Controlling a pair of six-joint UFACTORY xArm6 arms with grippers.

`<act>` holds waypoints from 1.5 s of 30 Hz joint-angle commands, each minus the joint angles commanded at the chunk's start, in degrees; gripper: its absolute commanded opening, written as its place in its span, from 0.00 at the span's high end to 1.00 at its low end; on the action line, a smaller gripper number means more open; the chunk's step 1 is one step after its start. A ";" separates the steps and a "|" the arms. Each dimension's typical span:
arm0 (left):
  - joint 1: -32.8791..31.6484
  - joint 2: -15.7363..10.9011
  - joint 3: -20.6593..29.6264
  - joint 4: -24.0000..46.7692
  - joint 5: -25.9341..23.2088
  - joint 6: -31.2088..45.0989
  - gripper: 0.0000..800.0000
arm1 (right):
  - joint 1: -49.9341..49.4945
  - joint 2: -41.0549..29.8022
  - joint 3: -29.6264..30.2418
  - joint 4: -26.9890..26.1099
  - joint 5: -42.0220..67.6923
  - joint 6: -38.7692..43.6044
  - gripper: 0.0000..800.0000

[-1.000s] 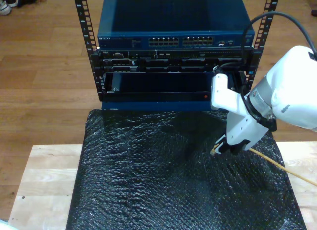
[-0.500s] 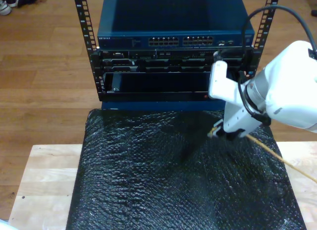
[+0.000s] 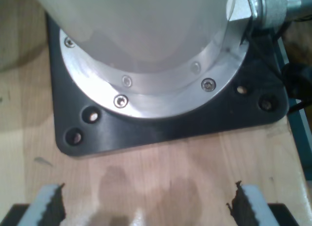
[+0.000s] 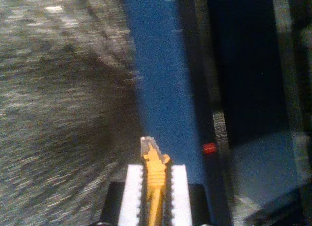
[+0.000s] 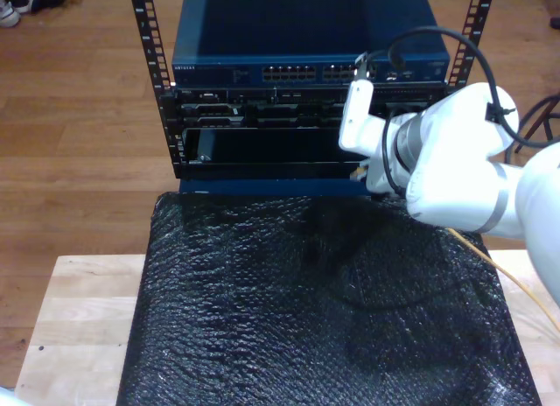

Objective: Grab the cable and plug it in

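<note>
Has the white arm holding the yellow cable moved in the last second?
Yes. In the exterior view my second hand has carried the cable off the black mat up toward the rack, and now sits at the rack's lower front.

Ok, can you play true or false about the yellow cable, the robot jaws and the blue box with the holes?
1. My second gripper is pinching the cable. True.
2. The plug is already in the blue switch. False: it sticks out past the jaws, touching nothing.
3. My first gripper holds a cable too. False: its jaws stand apart over bare wood.
4. A black mat lies before the rack. True.
</note>
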 joint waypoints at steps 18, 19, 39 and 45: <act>0.00 0.00 0.00 0.00 0.00 0.00 0.00 | 1.76 -5.19 0.18 -2.99 -8.44 -0.53 1.00; 0.00 0.00 0.00 0.00 0.00 0.00 0.00 | 1.14 -5.19 0.44 -5.01 -10.37 -0.70 1.00; 0.00 0.00 0.00 0.00 0.00 0.00 0.00 | 0.70 -5.89 7.30 -13.45 -22.15 -1.93 1.00; 0.00 0.00 0.00 0.00 0.00 0.00 0.00 | 0.53 -9.14 12.40 -13.63 -28.31 -3.43 1.00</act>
